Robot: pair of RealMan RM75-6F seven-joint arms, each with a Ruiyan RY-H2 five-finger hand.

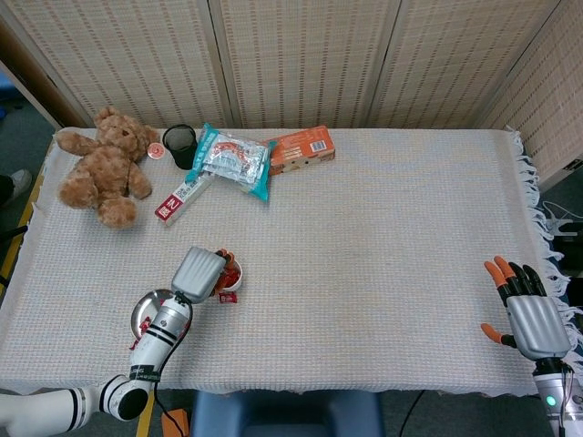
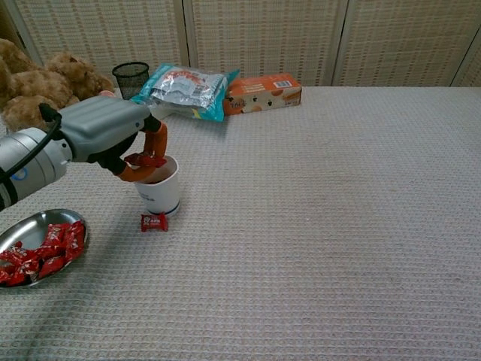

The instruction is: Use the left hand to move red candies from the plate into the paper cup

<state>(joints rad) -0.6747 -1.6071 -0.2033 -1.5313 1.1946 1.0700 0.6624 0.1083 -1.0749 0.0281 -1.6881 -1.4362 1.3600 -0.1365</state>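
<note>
My left hand (image 2: 105, 131) hovers over the white paper cup (image 2: 161, 192) and pinches a red candy (image 2: 149, 160) between its orange fingertips just above the cup's mouth. In the head view the left hand (image 1: 199, 273) covers most of the cup (image 1: 230, 280). The metal plate (image 2: 30, 224) lies at the near left with several red candies (image 2: 41, 244) piled on it. One loose red candy (image 2: 154, 222) rests on the cloth right in front of the cup. My right hand (image 1: 530, 314) hovers at the table's right edge with its fingers spread and nothing in it.
Along the back left stand a teddy bear (image 1: 105, 164), a black mesh cup (image 1: 180, 144), a foil snack bag (image 1: 232, 159), an orange box (image 1: 301, 148) and a red-and-white tube box (image 1: 182, 198). The table is covered by a woven cloth (image 1: 383, 237).
</note>
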